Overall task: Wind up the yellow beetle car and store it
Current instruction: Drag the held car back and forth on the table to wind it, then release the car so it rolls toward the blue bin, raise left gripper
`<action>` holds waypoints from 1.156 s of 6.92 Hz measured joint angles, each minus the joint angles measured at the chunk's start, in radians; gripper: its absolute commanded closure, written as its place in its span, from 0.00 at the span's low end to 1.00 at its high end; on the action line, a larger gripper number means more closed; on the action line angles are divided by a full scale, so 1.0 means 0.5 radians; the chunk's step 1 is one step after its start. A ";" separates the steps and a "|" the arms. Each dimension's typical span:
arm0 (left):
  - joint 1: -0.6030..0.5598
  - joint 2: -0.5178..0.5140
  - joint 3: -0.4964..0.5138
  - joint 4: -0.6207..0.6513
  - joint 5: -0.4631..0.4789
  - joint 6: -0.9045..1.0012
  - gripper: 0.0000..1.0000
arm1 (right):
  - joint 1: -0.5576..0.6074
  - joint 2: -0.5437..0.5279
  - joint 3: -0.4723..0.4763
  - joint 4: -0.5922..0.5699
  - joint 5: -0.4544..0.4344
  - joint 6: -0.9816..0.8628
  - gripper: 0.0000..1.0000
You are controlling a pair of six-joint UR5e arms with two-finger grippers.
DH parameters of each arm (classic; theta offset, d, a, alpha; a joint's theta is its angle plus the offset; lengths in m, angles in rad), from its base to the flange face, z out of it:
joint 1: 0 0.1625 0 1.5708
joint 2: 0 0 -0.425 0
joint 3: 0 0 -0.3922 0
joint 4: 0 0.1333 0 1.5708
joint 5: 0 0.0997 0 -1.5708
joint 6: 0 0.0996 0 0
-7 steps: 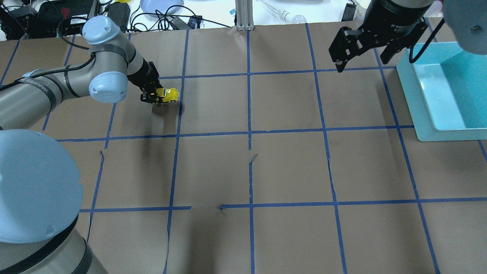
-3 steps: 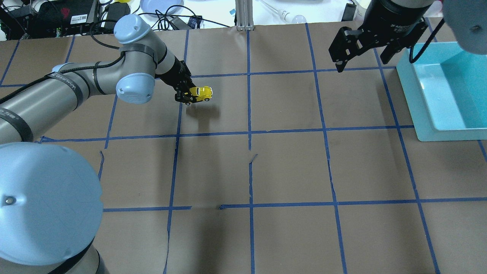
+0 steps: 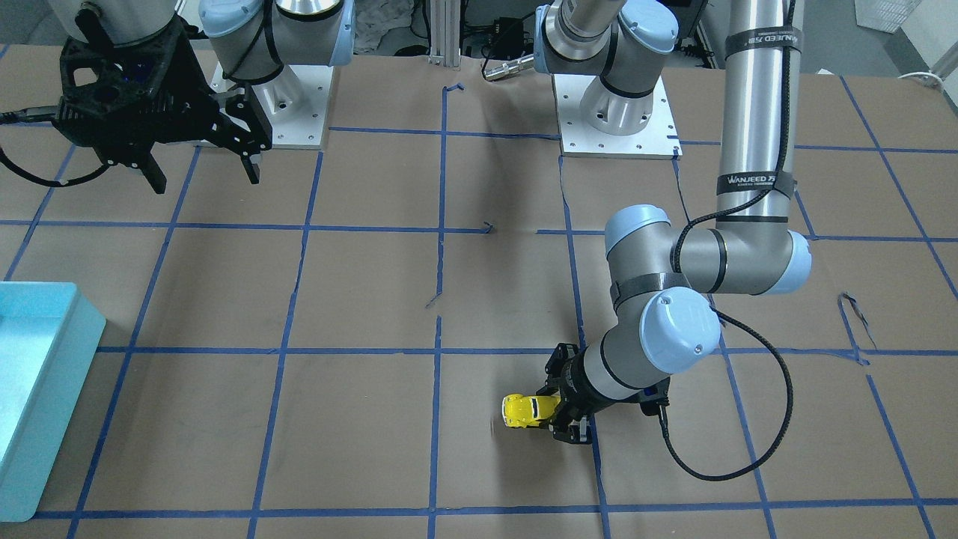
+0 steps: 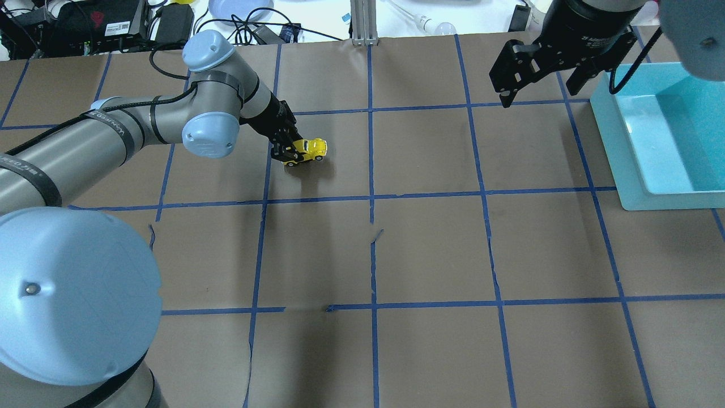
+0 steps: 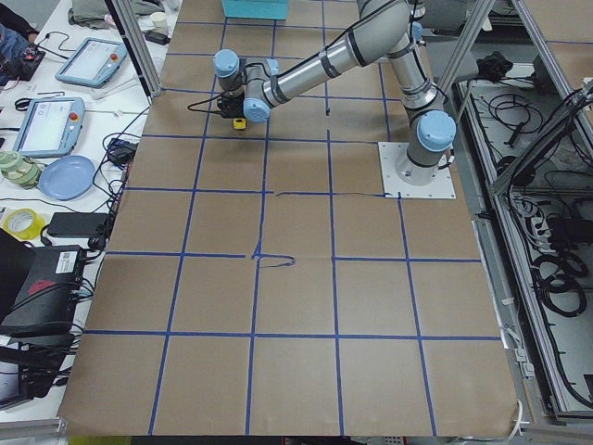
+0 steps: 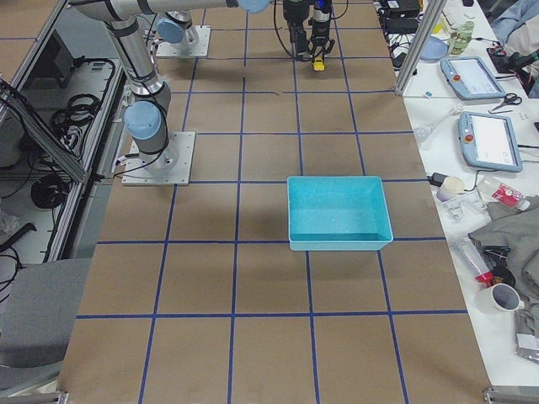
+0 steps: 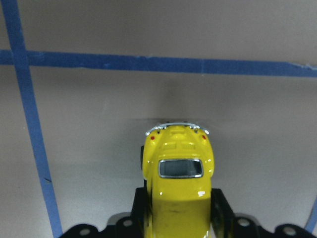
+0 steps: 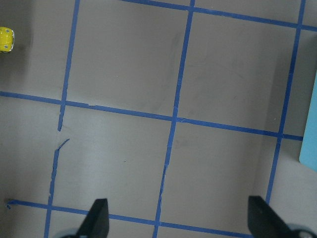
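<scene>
Bent low, left end effector [image 4: 293, 152] grips yellow beetle car [image 4: 312, 147].

The car [image 7: 177, 188], between the matt black fingers [image 7: 221, 210] of the left gripper [image 4: 290, 153], is glossy yellow with a chrome-bright bumper [image 7: 176, 126]. Under it lies a flat brown table top, crossed by smooth blue tape [image 7: 148, 63]. Well away from that gripper, the bin [image 4: 616, 141] looks like smooth teal plastic.
</scene>
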 measured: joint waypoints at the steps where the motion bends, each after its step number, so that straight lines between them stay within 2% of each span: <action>1: 0.002 -0.018 0.007 -0.001 0.052 0.021 1.00 | 0.000 0.000 0.000 0.000 0.000 0.000 0.00; 5: 0.034 -0.038 0.050 0.002 0.247 0.117 1.00 | 0.000 0.000 0.001 0.000 0.000 0.000 0.00; 8: 0.140 -0.053 0.092 -0.010 0.269 0.285 1.00 | 0.000 0.000 0.000 0.000 0.000 0.000 0.00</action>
